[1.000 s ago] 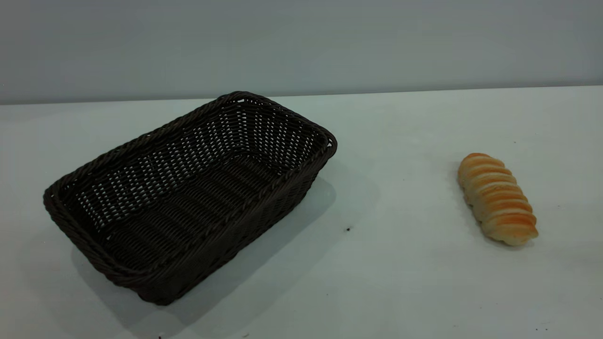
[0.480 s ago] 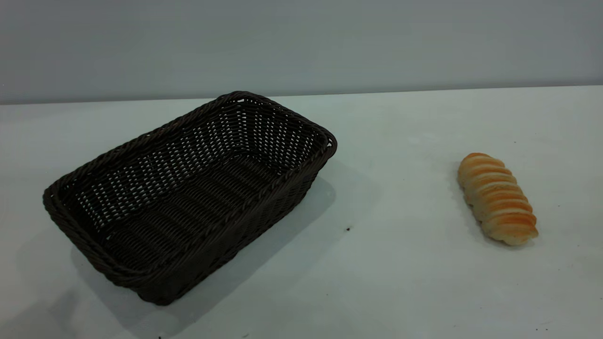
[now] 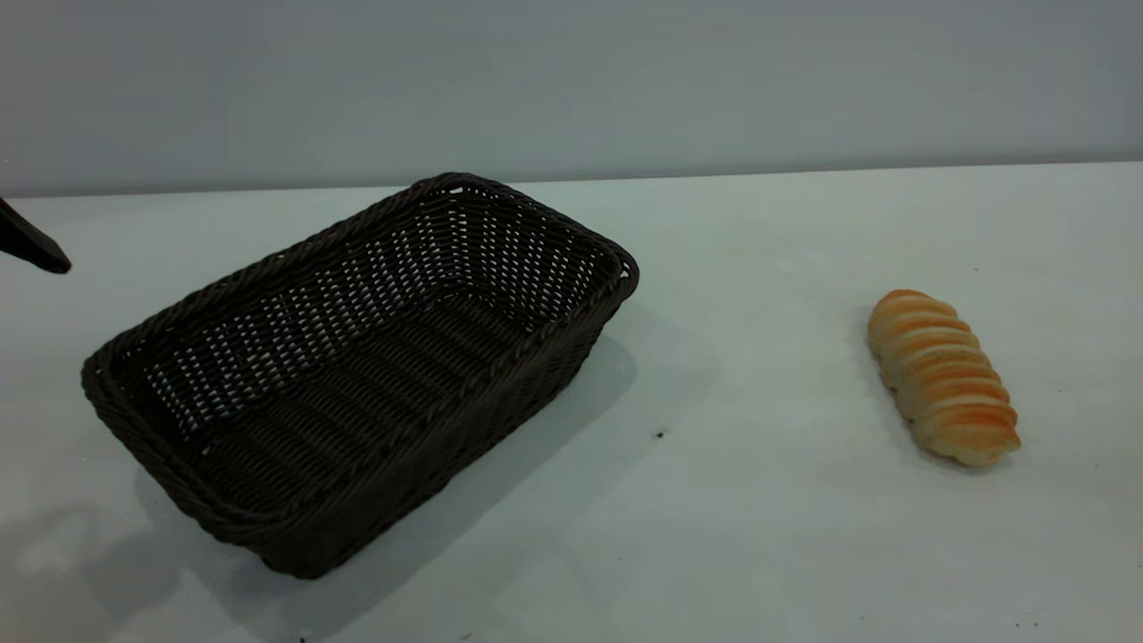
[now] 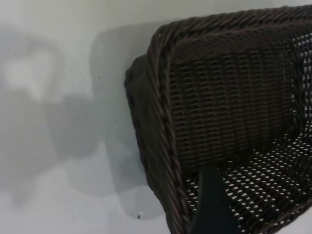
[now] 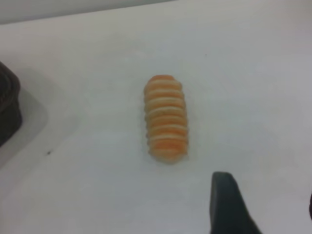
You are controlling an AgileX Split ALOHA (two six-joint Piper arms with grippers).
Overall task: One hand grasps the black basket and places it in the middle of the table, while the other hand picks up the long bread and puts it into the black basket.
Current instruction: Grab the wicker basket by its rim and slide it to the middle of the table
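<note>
The black basket sits empty on the left part of the white table, set at an angle. The long bread lies on the table at the right, apart from the basket. One black tip of my left gripper shows at the far left edge, above the table and left of the basket. In the left wrist view, one of its fingers hangs over the basket's corner, with a wide gap beside it. My right gripper is open and hovers short of the bread, touching nothing.
A grey wall runs behind the table's far edge. A few small dark specks dot the table between basket and bread. Arm shadows fall on the table at the lower left.
My left gripper's tip has come into the exterior view at the left edge. Its shadow has grown at the lower left. Basket and bread have not moved.
</note>
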